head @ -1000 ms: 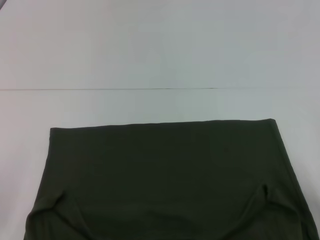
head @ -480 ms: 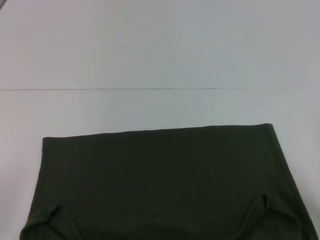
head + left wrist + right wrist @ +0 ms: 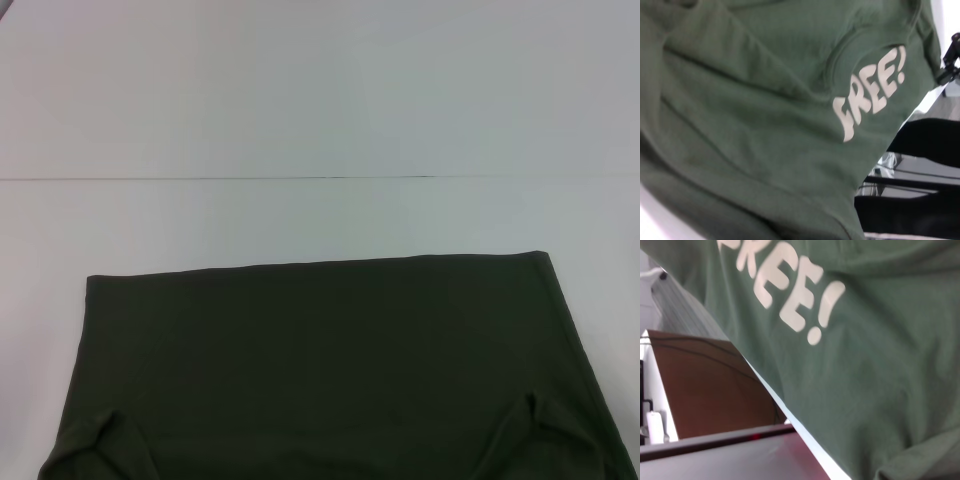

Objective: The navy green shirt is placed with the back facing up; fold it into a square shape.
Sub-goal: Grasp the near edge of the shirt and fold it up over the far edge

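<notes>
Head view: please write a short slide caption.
Olive shirt lying on white table, no hand in view.

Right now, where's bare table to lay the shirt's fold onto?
Bare table lies beyond the shirt's far edge, plus narrow strips off both its sides. The near part is all shirt, bunched at both lower corners. No gripper shows.

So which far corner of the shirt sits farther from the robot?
The right far corner of the shirt; its far edge slopes, leaving the left corner nearer.
</notes>
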Motion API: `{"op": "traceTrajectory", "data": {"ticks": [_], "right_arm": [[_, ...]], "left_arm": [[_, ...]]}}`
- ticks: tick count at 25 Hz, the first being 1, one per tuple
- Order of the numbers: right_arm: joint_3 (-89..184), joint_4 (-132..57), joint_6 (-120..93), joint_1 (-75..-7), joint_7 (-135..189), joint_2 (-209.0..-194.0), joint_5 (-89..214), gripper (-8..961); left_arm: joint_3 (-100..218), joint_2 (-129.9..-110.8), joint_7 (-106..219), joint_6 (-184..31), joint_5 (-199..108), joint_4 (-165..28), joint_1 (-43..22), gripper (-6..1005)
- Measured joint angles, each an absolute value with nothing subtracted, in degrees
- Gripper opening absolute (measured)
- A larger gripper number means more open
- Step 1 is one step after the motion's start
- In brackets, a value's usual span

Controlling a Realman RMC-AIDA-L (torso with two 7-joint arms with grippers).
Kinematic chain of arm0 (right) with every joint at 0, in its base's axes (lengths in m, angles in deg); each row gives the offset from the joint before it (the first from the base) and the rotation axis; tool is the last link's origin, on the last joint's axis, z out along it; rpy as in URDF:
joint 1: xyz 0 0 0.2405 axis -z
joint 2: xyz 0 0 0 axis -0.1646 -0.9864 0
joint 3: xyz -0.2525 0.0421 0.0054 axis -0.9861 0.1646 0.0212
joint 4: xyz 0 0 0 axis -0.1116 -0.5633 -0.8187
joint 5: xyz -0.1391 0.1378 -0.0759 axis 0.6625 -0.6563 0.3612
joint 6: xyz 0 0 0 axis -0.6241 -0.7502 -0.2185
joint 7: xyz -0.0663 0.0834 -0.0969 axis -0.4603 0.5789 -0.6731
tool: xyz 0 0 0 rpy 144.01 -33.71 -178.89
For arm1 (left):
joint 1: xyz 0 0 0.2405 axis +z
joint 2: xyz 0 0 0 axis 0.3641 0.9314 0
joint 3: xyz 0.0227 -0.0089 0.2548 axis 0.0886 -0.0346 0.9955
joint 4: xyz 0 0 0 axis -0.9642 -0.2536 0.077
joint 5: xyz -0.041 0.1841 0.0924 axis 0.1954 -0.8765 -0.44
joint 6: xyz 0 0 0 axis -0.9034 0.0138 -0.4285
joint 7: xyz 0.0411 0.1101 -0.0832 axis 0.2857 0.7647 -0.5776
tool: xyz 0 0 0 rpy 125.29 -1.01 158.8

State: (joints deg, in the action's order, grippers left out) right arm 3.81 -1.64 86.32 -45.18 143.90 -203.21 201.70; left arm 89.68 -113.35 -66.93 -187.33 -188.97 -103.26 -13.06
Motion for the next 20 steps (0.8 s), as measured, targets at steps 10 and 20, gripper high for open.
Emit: {"op": "traceTrajectory", "data": {"ticks": [10,20], "right_arm": [[18.0,-1.6,87.2,-45.0,141.4,-201.35,200.8,26],[35.4,-4.6,80.3,-45.3,146.0,-198.92,199.8,26]], "left_arm": [[81.0,-111.87,-63.7,-187.3,-185.1,-103.0,-13.1,59],[71.4,-111.16,-63.1,-182.7,-182.8,-103.0,-13.2,67]]}}
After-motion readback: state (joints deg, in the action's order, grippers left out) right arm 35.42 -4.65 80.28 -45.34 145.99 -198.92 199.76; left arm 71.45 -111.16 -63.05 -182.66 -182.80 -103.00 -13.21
